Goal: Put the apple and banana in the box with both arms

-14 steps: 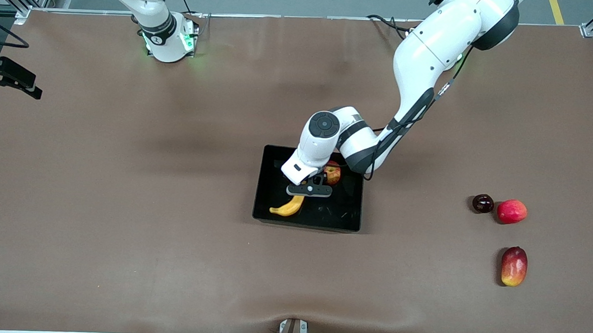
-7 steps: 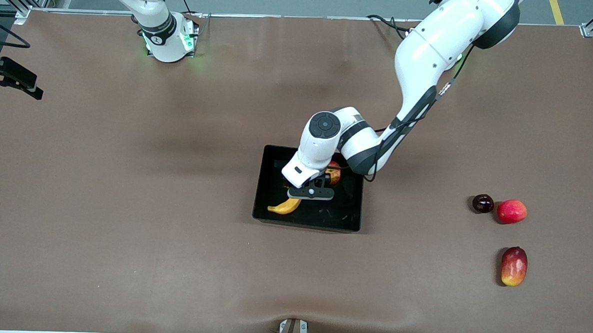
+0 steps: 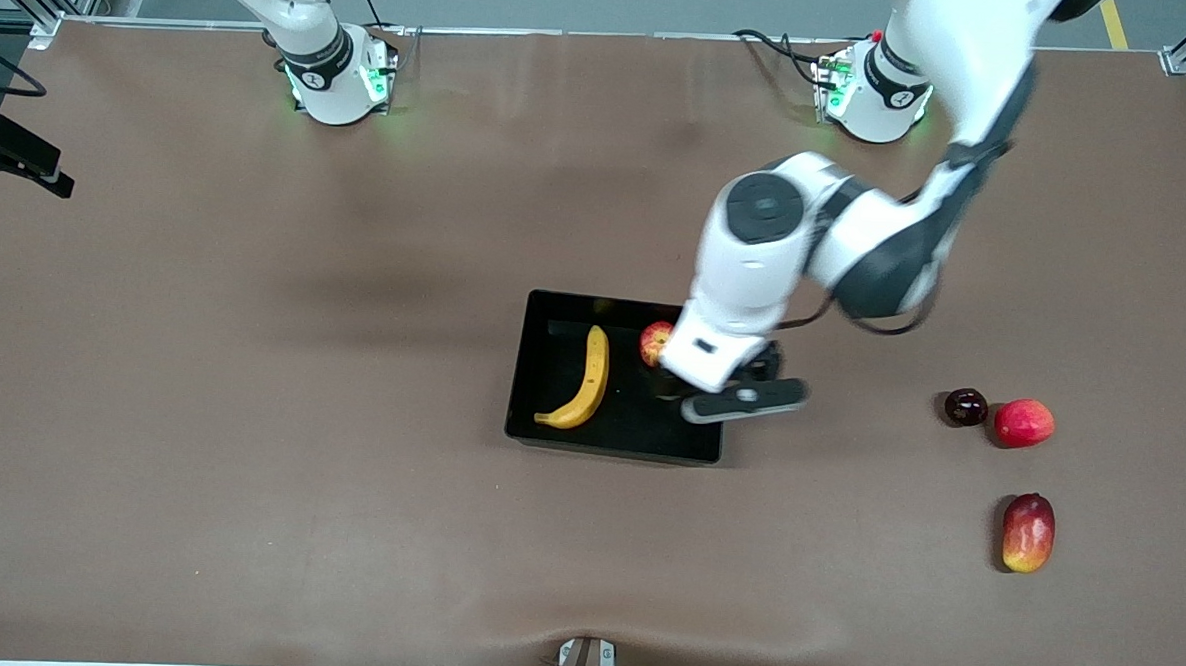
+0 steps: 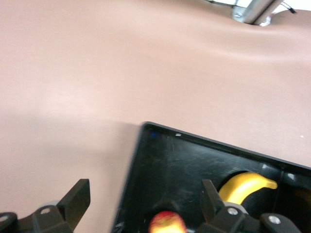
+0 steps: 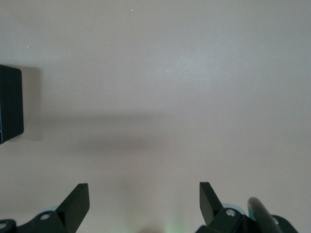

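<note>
brown table (image 3: 249, 408), black box (image 3: 612, 443), five fruits (image 3: 1023, 423)

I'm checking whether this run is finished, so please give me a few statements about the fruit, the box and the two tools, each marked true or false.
1. The banana lies in the box. True.
2. The apple sits on the table outside the box. False: it is in the box, beside the banana.
3. The left tool grips the banana. False: it is open and empty, over the box's edge.
4. The right tool is open and holds nothing. True.
</note>
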